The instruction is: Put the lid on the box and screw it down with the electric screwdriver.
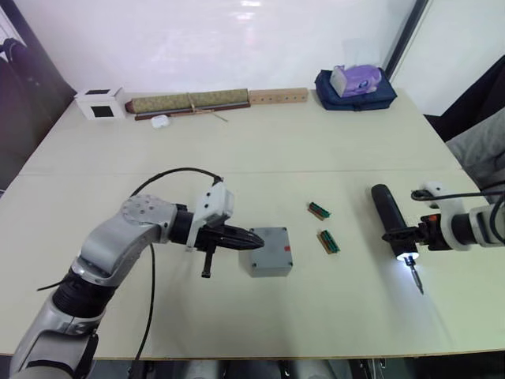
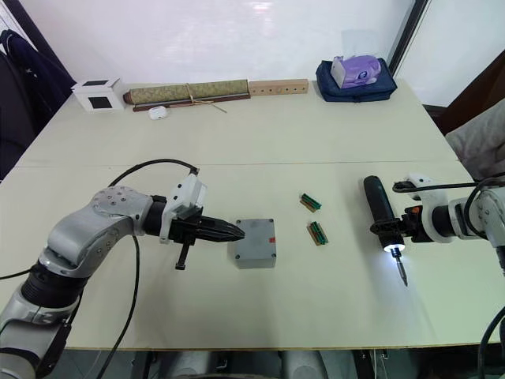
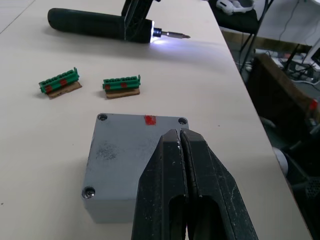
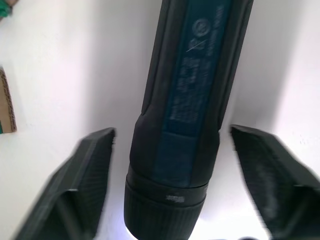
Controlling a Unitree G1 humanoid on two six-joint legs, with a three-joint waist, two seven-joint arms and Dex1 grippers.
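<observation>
Resting flat on the counter [image 1: 260, 150], the box [image 1: 269, 251] sat with the lid [image 3: 131, 148] already on top, a small red mark near one edge. The left hand [image 1: 254, 239] had its two black fingers pressed together, holding nothing, with the tips over the lid's left edge. Well to the right lay the electric screwdriver [image 1: 392, 219], its light glowing at the bit end and the thin bit pointing toward the counter's front edge. The right hand [image 1: 401, 234] straddled the screwdriver's lit end with its fingers [image 4: 82, 185] spread wide, one on each side and clear of the barrel. Two small green parts [image 1: 324, 227] lay between box and screwdriver.
</observation>
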